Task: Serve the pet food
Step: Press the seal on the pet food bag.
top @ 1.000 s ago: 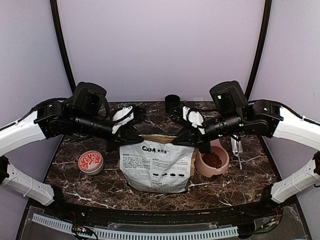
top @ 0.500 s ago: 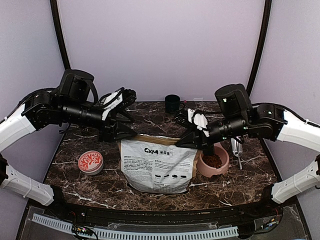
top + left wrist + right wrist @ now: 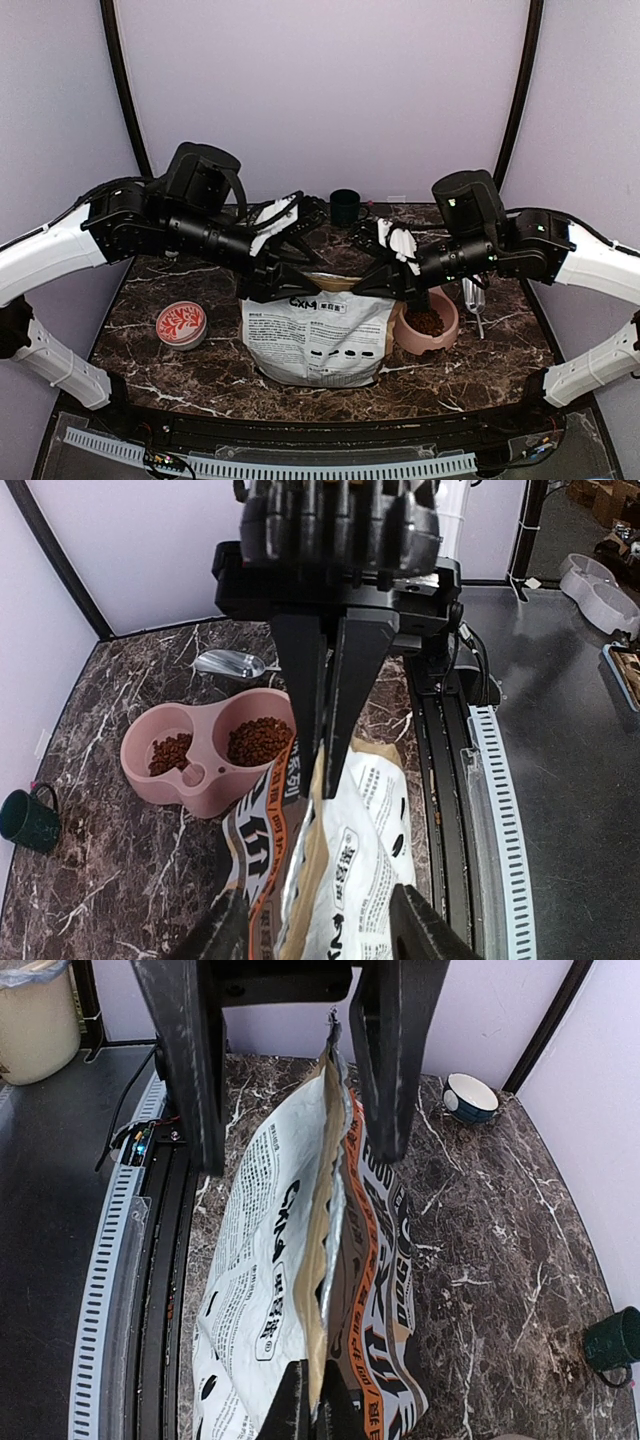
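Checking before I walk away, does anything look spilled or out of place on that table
No spill is visible. The pet food sits inside both cups of the pink bowl, none on the marble. The bag stands with its mouth pinched shut in my right gripper; a scoop lies behind the bowl.
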You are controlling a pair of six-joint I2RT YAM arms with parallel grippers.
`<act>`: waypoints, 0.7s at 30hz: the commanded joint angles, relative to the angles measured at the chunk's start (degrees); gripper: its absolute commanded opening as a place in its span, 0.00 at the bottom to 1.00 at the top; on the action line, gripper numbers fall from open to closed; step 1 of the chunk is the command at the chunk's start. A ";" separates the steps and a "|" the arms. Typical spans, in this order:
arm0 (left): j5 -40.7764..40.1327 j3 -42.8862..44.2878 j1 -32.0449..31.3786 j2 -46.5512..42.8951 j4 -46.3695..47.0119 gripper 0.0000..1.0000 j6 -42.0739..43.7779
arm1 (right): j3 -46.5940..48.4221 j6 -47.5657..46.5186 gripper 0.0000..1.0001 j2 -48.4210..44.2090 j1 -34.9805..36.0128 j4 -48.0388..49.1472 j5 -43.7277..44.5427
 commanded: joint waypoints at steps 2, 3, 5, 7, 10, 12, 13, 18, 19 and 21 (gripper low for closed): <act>1.06 0.98 -0.81 1.45 3.95 0.50 -1.22 | 0.40 -0.16 0.00 -3.75 0.00 5.78 -1.85; 1.13 0.82 -0.84 1.71 4.34 0.50 -1.23 | 0.32 -0.18 0.00 -3.74 0.00 5.79 -1.88; 1.29 0.55 -0.91 2.09 5.07 0.50 -1.44 | 0.19 -0.21 0.00 -3.90 0.00 5.96 -1.89; 1.81 0.52 -0.91 2.59 5.61 0.50 -1.62 | -0.07 -0.19 0.00 -4.11 -0.04 6.25 -1.89; 2.27 0.74 -1.17 3.63 5.81 0.50 -1.79 | -0.39 -0.25 0.00 -4.28 0.00 6.66 -1.80; 2.32 0.93 -1.30 4.34 5.56 0.50 -1.79 | -0.33 -0.25 0.00 -4.19 0.00 6.67 -1.86; 2.43 0.93 -1.34 4.68 5.52 0.50 -1.81 | -0.31 -0.29 0.00 -4.21 0.00 6.68 -1.88; 2.90 1.22 -1.47 6.41 5.25 0.50 -1.71 | -0.39 -0.11 0.00 -4.61 0.00 6.93 -1.97; 2.97 1.33 -1.48 6.76 5.32 0.49 -1.58 | -0.39 -0.16 0.00 -4.64 0.00 6.98 -2.04; 2.79 1.55 -1.48 7.41 5.57 0.48 -1.49 | -0.40 -0.04 0.00 -4.70 0.00 7.02 -2.13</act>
